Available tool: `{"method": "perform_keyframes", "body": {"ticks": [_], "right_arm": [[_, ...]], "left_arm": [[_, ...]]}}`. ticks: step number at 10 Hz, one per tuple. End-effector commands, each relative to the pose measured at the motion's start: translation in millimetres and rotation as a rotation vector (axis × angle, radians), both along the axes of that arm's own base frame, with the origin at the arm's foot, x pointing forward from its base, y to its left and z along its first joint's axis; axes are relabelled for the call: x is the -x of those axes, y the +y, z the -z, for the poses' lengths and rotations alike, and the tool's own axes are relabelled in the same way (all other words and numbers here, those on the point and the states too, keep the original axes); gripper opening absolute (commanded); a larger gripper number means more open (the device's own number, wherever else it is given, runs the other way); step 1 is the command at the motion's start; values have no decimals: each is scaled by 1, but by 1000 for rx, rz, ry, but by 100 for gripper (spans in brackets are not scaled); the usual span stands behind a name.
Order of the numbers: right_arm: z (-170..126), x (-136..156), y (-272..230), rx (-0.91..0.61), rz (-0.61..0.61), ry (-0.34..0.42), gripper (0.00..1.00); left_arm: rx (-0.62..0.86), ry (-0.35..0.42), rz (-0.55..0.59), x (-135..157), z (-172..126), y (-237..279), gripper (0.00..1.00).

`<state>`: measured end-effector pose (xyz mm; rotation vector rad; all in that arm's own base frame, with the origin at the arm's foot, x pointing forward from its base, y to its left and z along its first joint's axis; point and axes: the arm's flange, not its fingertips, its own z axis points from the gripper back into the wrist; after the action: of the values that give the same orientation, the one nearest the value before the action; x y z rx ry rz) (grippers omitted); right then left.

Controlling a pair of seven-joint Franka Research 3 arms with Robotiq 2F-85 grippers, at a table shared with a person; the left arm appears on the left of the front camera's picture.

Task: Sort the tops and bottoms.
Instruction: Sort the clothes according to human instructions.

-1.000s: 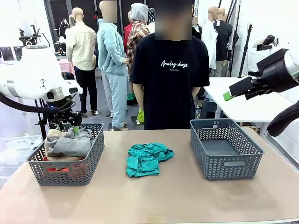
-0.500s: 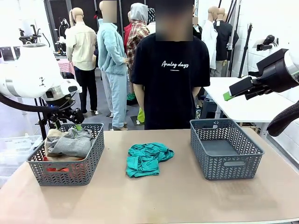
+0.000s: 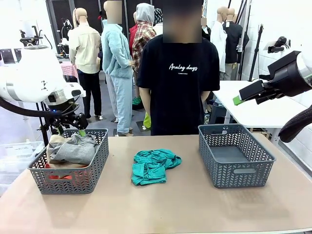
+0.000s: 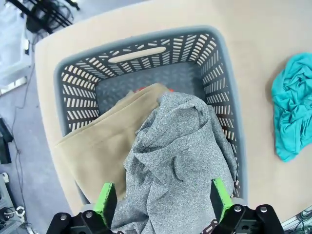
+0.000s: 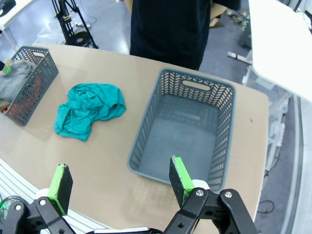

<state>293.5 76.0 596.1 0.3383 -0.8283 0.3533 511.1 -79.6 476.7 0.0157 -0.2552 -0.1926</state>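
The grey top (image 3: pixel 73 150) lies uppermost in the left basket (image 3: pixel 100 158), over the tan top (image 3: pixel 56 140) and the orange-red top (image 3: pixel 61 176). My left gripper (image 3: pixel 69 129) hovers open just above the pile. In the left wrist view its green pads (image 4: pixel 106 201) straddle the grey top (image 4: pixel 175 161) without touching, beside the tan top (image 4: pixel 105 141). The teal top (image 3: pixel 153 165) lies crumpled at the table's middle. My right gripper (image 3: pixel 243 96) hangs open, high at the right. Bottoms are out of view.
The right basket (image 3: pixel 243 171) holds nothing, as its bare floor shows from above (image 5: pixel 185 122). A person in a black T-shirt (image 3: pixel 178 83) stands at the far edge, hands down. A white table (image 3: pixel 253 109) stands behind on the right.
My left gripper has opened and lifted a little off the grey top, which stays in the left basket. The right arm has not moved.
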Motion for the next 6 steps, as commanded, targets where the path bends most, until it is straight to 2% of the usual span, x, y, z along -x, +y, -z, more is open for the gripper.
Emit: {"method": "perform_keyframes", "body": {"ticks": [1, 6], "right_arm": [[3, 0, 1, -10, 5, 6, 100], [3, 0, 1, -10, 5, 6, 100]], "left_arm": [[-1, -7, 0, 0, -1, 1, 100], [-1, -7, 0, 0, -1, 1, 100]]}}
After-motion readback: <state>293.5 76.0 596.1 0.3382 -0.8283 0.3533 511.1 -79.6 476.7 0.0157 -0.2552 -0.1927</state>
